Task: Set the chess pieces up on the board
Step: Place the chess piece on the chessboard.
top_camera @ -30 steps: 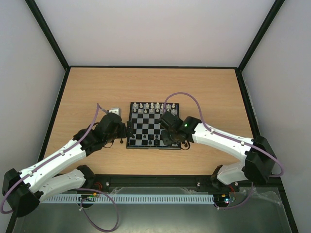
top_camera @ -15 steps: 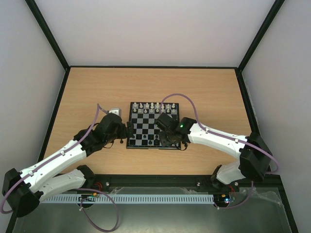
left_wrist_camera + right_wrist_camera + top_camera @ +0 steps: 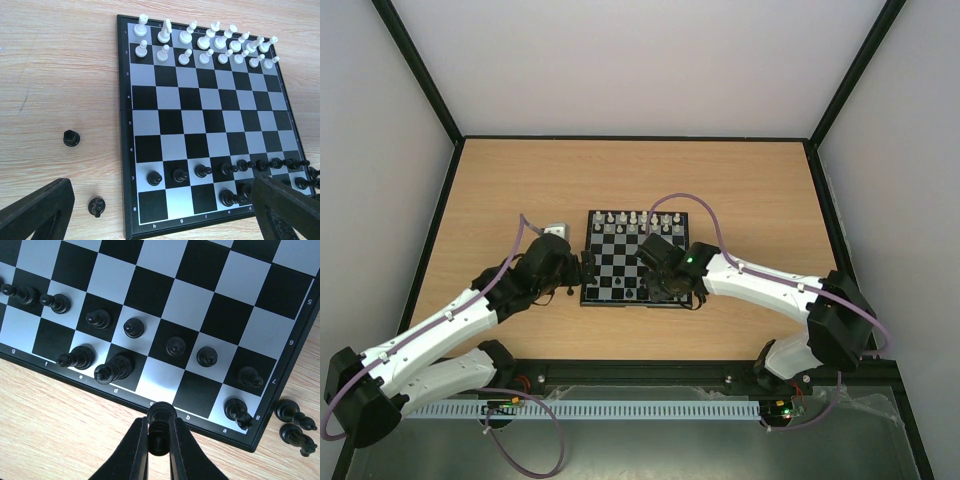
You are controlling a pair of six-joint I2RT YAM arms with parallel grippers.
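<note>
Top view: the board (image 3: 620, 262) lies in the middle of the table (image 3: 740, 180). My left gripper (image 3: 587, 270) sits at the board's left edge. My right gripper (image 3: 662, 284) is over its near right part. From up here I can't tell how either pair of jaws stands.

Left wrist: my jaws stand wide and hold nothing. One finger (image 3: 35, 210) is low on the left over bare wood, and the other is low on the right over the board's near corner. The white pieces (image 3: 205, 42) fill the two far rows. The black pawns (image 3: 202, 170) line the second row from me, and a few more black men stand behind them towards the right. Two loose pieces sit on the table left of the board, well apart from each other. One (image 3: 71, 137) is level with row 6 and the other (image 3: 96, 206) is level with row 8.

Right wrist: my jaws are narrow, pinched on a black piece (image 3: 161, 415) that hangs over the board's near border by the c mark. I can't tell whether it touches the board. Pawns run along the row beyond it. In the back row I see black men on e (image 3: 77, 358), d (image 3: 114, 369) and a (image 3: 237, 410). Two spare pieces (image 3: 292, 412) lie on the wood just past the a corner, close together.
</note>
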